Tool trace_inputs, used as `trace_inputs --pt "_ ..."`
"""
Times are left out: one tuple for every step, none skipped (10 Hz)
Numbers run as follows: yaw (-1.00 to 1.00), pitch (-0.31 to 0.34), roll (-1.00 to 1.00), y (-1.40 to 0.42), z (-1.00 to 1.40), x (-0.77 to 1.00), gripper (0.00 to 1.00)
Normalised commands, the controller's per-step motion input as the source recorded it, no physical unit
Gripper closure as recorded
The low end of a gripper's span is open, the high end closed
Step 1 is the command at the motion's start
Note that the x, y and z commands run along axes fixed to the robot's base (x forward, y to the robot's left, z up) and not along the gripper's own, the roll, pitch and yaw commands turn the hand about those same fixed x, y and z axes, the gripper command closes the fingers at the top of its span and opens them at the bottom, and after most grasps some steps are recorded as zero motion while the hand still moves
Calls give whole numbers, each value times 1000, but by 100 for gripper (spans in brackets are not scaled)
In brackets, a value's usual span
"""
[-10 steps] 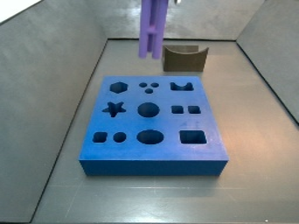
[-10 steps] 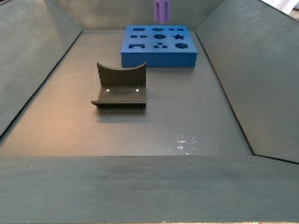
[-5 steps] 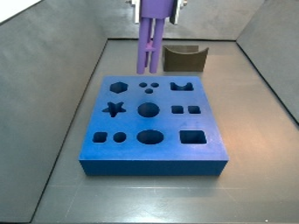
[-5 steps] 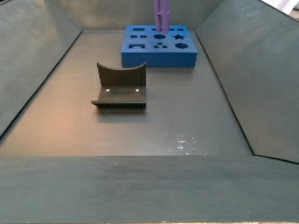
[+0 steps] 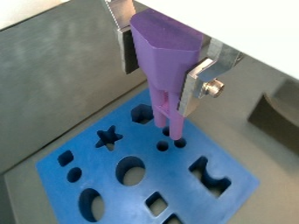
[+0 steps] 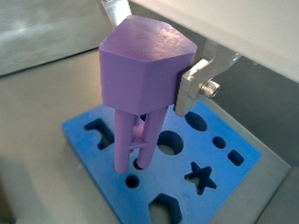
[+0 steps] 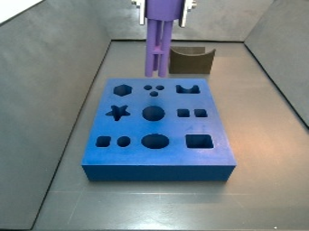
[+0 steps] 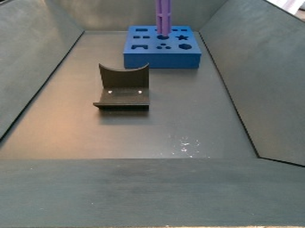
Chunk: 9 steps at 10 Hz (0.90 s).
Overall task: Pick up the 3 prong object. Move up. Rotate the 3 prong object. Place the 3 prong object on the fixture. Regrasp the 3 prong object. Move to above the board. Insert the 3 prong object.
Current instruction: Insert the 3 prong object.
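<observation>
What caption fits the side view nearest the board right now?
Gripper holds the 3 prong object prongs-down above the board, fixture behind.

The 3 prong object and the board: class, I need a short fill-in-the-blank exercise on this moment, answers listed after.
1. The gripper grasps the light-purple 3 prong object with its prongs pointing ____.
2. The 3 prong object hangs over the bright-____ board.
3. In a side view, the board's star cutout lies directly below the ____ cutout.
4. The fixture has ____ resting on it.

Missing words: down; blue; hexagon; nothing
</observation>
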Motion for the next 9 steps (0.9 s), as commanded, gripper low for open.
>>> trace_inputs --pt "-403 -251 -500 -91 103 -237 100" --pt "-357 -160 -500 -109 94 -320 100" --pt "-354 -251 -500 0 20 -217 100" --pt "-880 -214 -181 -63 -423 -86 100" --pt "-1000 -101 -47 -3 -449 0 100" --pt "-1000 -109 -53 -9 -457 0 100" --pt "-1000 -114 -64 -20 -449 0 100" --pt "-1000 -84 -69 -20 -426 0 100" --pt "-1000 -4 -36 0 -440 0 100"
